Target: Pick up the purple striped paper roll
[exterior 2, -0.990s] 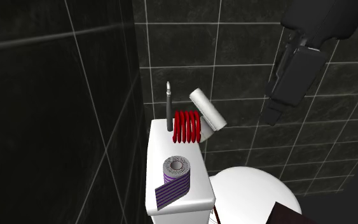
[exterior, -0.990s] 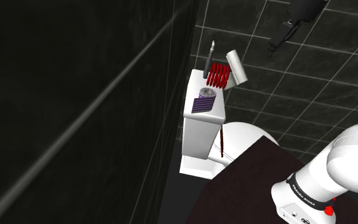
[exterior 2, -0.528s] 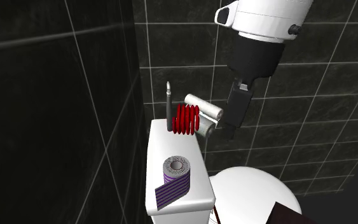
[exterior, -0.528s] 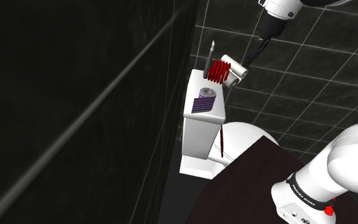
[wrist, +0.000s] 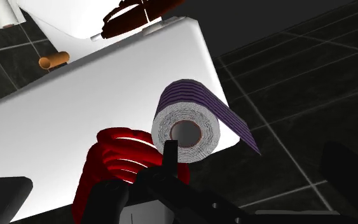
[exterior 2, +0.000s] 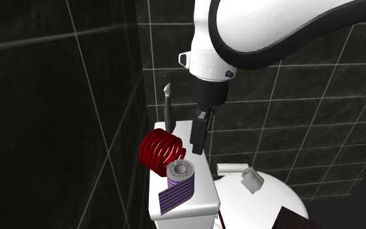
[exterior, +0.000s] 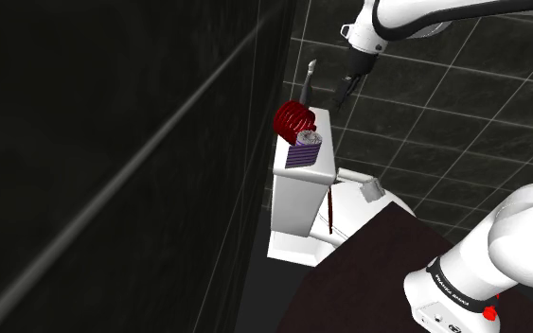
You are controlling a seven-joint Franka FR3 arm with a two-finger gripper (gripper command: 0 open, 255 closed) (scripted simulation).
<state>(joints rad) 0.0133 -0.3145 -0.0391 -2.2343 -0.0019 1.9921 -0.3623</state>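
purple striped paper roll (exterior 2: 180, 181) lies on the toilet tank (exterior 2: 191, 203) beside a red coil (exterior 2: 160, 149). above the tank, the gripper (exterior 2: 198, 144) gapes empty.

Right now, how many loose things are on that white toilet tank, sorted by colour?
Purple: 1, the purple striped paper roll
Red: 1, the red ribbed coil
Dark grey: 1, the slender dark grey stick
Total: 3 on the white toilet tank
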